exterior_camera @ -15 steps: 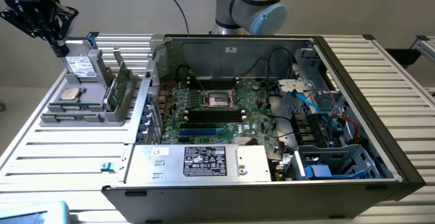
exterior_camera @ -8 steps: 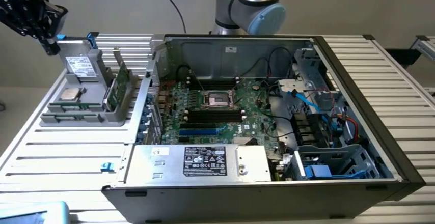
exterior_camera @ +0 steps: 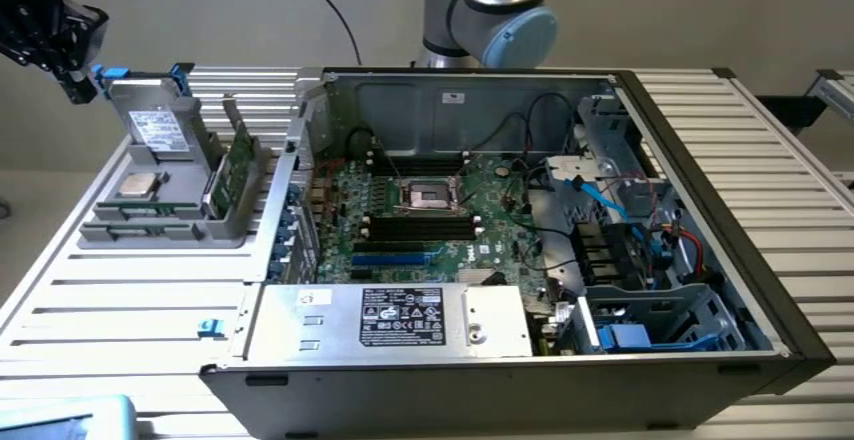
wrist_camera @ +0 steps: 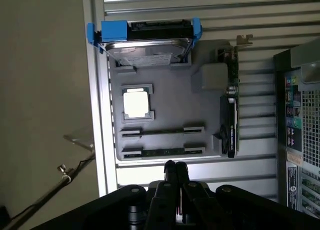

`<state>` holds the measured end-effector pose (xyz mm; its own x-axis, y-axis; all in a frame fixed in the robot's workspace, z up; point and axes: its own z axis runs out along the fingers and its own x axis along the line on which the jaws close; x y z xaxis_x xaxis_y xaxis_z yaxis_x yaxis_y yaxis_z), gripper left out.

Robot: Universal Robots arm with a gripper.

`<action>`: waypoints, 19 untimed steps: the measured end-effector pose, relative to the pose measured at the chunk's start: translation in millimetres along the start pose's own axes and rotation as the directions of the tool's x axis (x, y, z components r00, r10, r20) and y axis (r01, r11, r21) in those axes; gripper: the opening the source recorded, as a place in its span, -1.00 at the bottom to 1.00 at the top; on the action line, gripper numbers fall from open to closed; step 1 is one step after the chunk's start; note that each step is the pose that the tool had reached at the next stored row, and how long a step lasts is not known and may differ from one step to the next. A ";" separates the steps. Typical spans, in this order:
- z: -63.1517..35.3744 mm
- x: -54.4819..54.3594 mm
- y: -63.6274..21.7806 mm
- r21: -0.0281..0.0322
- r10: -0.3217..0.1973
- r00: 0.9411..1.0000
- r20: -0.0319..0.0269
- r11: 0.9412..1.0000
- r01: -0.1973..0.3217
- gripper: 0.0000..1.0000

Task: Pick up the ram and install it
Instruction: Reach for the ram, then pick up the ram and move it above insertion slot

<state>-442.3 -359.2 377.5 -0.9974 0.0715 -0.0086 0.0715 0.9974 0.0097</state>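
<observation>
Now hovers with gripper (wrist_camera: 175,165) clenched empty, ram (wrist_camera: 162,151) lying crosswise ahead at the tray (wrist_camera: 170,98)'s near end.

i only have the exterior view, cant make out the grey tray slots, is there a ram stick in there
observer: yes, the wrist view shows the ram sitting in the grey tray slot farthest from the hard drive.
operator: and the slot next to it
observer: that one, toward the cpu, holds a ram stick too.
operator: gripper holding anything
observer: no, the gripper is shut and empty.
</observation>
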 end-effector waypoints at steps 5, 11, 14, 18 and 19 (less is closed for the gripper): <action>0.0 0.2 0.0 0.000 0.000 1.000 0.000 1.000 0.000 -0.78; 0.0 0.2 0.0 0.000 0.000 1.000 0.000 1.000 0.000 -0.78; 0.0 0.2 0.0 0.000 0.000 1.000 0.000 1.000 0.000 -0.78; 0.0 0.2 0.0 0.000 -0.010 1.000 0.000 1.000 0.010 -0.78; 0.0 0.2 0.0 -0.001 -0.015 1.000 0.000 1.000 0.015 -0.78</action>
<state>-442.5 -359.2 377.5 -0.9984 0.0568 -0.0086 0.0567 0.9983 0.0101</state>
